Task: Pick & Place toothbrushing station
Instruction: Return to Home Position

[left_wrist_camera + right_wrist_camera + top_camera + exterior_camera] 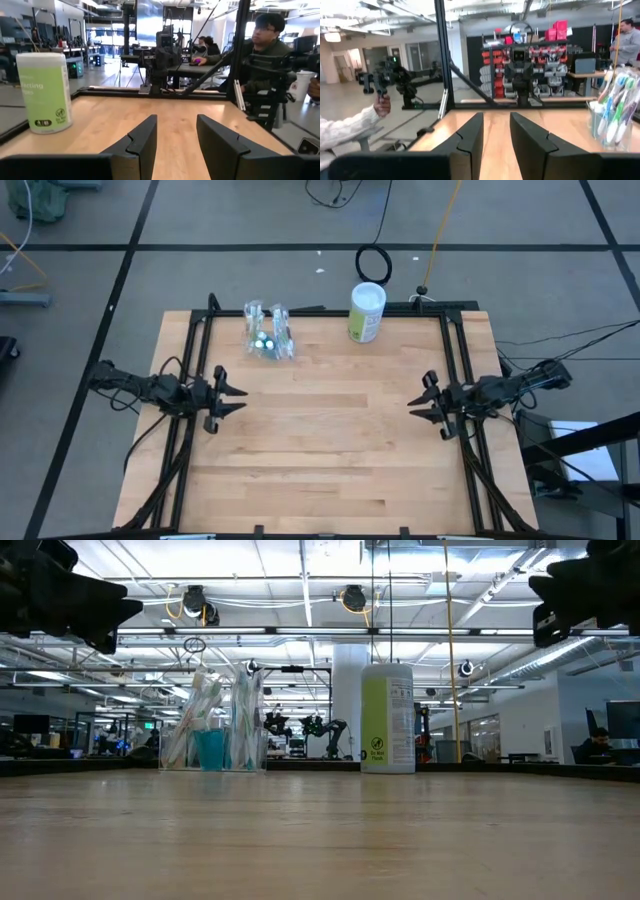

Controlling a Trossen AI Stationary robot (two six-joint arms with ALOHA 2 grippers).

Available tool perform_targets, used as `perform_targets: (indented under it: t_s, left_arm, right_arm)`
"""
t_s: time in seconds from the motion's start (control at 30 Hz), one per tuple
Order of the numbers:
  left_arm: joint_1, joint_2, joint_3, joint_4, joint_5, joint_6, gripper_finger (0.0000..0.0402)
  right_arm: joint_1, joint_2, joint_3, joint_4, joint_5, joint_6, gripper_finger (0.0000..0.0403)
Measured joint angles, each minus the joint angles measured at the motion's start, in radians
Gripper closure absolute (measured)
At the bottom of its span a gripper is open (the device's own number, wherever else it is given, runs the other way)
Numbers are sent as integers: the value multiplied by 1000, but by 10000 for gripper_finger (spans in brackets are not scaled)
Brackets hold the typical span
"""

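Observation:
The toothbrushing station [268, 335], a clear holder with pastel toothbrushes and blue tubes, stands on its base at the table's far left; it also shows in the low view [215, 725] and the right wrist view [615, 112]. My left gripper [240, 392] hovers open at the table's left edge, pointing level toward the right. My right gripper [415, 405] hovers open at the right edge, pointing toward the left. Both are well clear of the station, with nothing between their fingers [175, 135] [496, 132].
A white-and-green canister [366, 312] stands upright at the far edge, right of the station, also seen in the left wrist view [44, 92]. Black frame rails [452, 360] run along the table's sides. The bare wooden middle [330, 430] lies between the grippers. People [265, 50] are beyond the table.

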Motion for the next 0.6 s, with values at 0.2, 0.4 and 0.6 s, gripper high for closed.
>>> perform_targets:
  t_s: [0.2,0.4,0.6]
  left_arm:
    - [0,0,0,-24,0,7,256]
    - [0,0,2,-39,0,7,256]
    - [0,0,2,-37,0,4,256]
  right_arm:
    - [0,44,-1,-19,1,32,316]
    - [0,89,-1,-19,2,24,316]
    - [0,109,-2,-12,0,0,316]
